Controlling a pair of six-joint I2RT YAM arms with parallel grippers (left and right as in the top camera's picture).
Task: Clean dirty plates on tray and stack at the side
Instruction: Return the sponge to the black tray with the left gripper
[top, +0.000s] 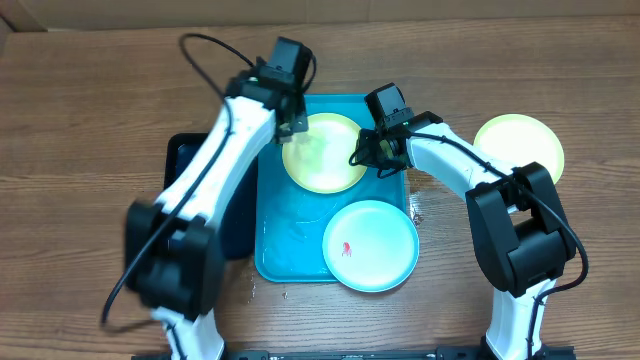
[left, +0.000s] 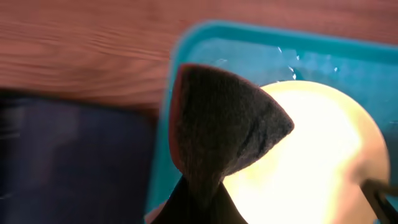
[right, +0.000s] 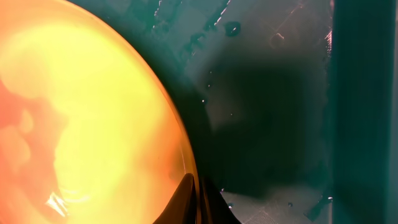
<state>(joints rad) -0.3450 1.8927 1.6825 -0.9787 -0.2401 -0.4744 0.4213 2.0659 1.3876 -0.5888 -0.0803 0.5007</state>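
Green plate (top: 320, 155) gripped on the tray (top: 285, 235).
Lower right on the tray, the blue plate (top: 370, 245), red-smeared, overhangs the rim. Above it, the right gripper (top: 362, 155) is clamped tight on the green plate's right rim; the left gripper (top: 292, 125) pinches a dark pad (left: 224, 124) above its upper left edge. A second green plate (top: 520, 148) sits on the table (top: 100, 80), upper right.

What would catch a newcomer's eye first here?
The lime-green plate at the far end of the turquoise tray is held from one side only: the left gripper holds a dark scouring pad above its left rim, and the right gripper pinches its right rim. Nearer, a light-blue plate shows a red smear. A second green plate sits on the table, right.
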